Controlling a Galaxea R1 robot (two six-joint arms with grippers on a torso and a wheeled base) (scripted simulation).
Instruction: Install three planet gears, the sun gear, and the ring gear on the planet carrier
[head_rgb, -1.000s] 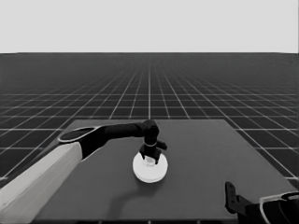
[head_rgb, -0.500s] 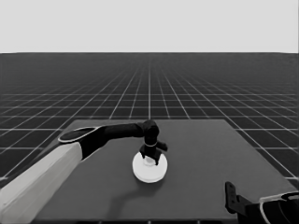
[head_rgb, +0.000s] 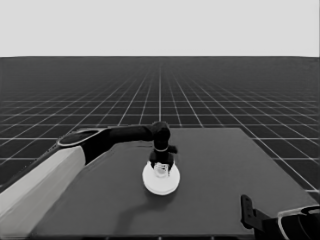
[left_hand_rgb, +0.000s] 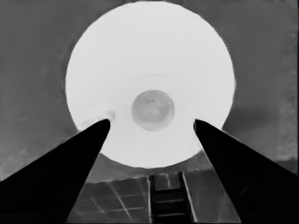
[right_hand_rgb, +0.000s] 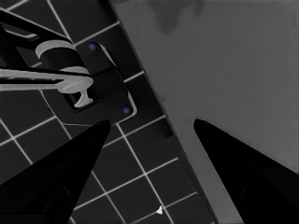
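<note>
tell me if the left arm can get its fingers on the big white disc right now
Probably yes. The left gripper hangs right over the larger round part at mid-table, its fingers spread open to either side of the centre knob, with nothing between them and the disc. The right gripper is parked off the table's near right corner.

Larger round part (head_rgb: 160, 180) flat, mid-table, small centre knob, gears hidden.
</note>
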